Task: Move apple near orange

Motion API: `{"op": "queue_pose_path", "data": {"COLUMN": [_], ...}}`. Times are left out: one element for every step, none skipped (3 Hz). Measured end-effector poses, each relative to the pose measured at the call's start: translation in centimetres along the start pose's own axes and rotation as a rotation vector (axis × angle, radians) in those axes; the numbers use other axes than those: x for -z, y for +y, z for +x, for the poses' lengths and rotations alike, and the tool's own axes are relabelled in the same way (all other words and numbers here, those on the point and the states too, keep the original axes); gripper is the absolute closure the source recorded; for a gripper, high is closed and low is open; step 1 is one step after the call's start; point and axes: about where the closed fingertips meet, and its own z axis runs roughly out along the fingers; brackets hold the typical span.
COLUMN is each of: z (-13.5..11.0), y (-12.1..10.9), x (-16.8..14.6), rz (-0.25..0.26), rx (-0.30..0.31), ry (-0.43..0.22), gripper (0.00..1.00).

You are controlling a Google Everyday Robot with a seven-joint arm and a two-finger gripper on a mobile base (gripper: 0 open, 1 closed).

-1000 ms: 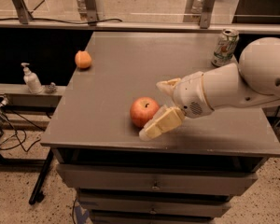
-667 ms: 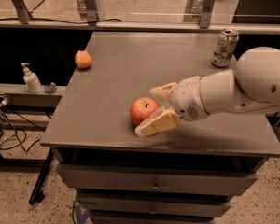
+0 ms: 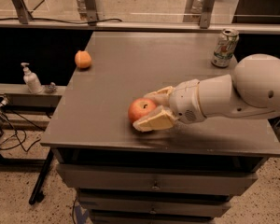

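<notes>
Pump bottle: small white plastic soap dispenser on a low ledge left of the table, beside dark cables.
Orange: small round matte orange fruit, resting at the far left edge of the table, well apart from the apple.
Apple: round red apple with a yellowish blush, on the table near its front edge, left of centre.
Gripper: cream two-finger gripper reaching in from the right. One finger lies on the far side of the apple and one on the near side, both pressed against it.
Can: pale green-and-white drinks can, upright at the far right.
Step in hand: securing the apple, judged an early stage.
Doing it well: keep the fruit centred between the fingers, lift only slightly, carry it left and away, and set it down just beside the orange without nudging it off the edge.
Surface: flat matte grey table, smooth enough for round fruit to roll, with drawers beneath.
Room: speckled floor and a metal-framed rail behind.
</notes>
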Motion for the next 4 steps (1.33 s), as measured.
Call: {"op": "queue_pose_path", "data": {"z": [-0.87,-1.76,-1.71,-1.70], "y": [-2.16,-2.55,-2.47,-2.59], "x": [2.66,3.28,3.20,3.57], "rz": [0.023,0.034,0.032,0.052], "rx": [0.015,0.029,0.028,0.027], "ry": [0.004,-0.004,-0.003,-0.003], "gripper": [0.92,1.00,1.00,1.00]}}
